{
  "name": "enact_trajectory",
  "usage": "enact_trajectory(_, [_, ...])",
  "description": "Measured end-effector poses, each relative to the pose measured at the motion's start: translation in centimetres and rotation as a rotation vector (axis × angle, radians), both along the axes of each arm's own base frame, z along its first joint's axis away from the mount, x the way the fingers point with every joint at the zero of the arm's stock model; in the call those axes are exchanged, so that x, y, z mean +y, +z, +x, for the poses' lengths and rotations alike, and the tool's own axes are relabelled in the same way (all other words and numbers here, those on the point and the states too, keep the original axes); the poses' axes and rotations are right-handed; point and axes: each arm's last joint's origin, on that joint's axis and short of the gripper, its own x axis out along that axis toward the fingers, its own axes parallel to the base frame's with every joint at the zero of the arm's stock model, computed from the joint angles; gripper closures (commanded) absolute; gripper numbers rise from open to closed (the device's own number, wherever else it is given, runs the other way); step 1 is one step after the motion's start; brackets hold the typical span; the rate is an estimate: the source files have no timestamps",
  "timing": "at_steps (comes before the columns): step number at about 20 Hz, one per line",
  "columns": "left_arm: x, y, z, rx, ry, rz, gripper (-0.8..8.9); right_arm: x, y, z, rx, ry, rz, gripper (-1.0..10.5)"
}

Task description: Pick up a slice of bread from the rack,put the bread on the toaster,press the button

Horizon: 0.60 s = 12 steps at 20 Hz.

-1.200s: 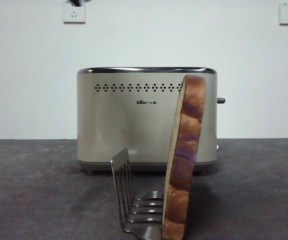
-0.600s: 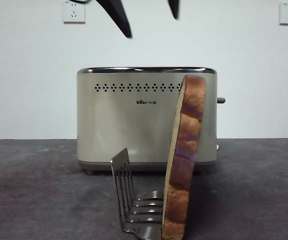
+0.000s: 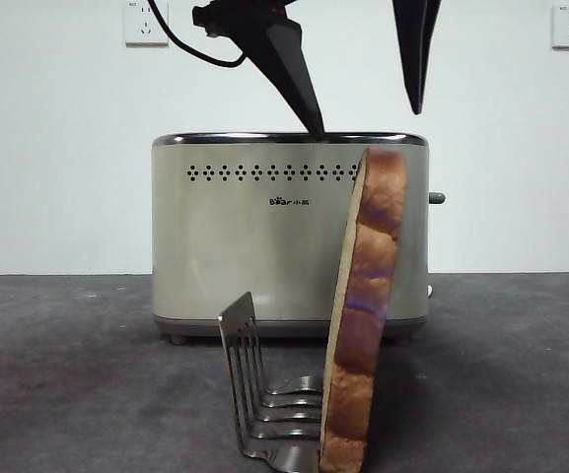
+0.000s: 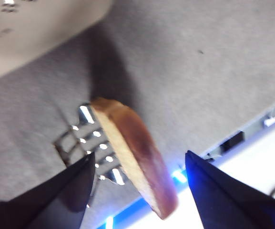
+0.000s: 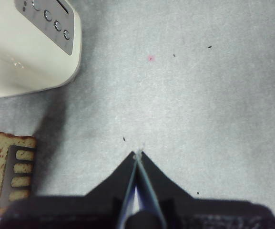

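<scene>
One slice of bread (image 3: 365, 315) standing upright in the rack (image 3: 264, 399), toaster (image 3: 254, 236) behind.
Left claw (image 3: 363, 99): jaws spread wide, empty, hanging above the slice and in front of the toaster's top rim. Right claw (image 5: 137, 155): jaws pressed together, empty, over bare grey tabletop (image 5: 199, 95) beside the toaster. Button (image 3: 436, 198): protrudes from the toaster's side.
</scene>
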Motion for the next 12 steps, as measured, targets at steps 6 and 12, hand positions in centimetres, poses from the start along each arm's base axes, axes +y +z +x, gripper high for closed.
enact_trajectory(6, [-1.0,-1.5,0.1,0.026,-0.003,0.034,4.96,0.0,0.0,0.0,0.0,0.001,-0.001,9.5])
enact_trajectory(12, [-2.6,-4.8,0.5,0.118,-0.005,0.105,5.12,0.0,-0.2,-0.3,0.031,0.018,-0.014,9.5])
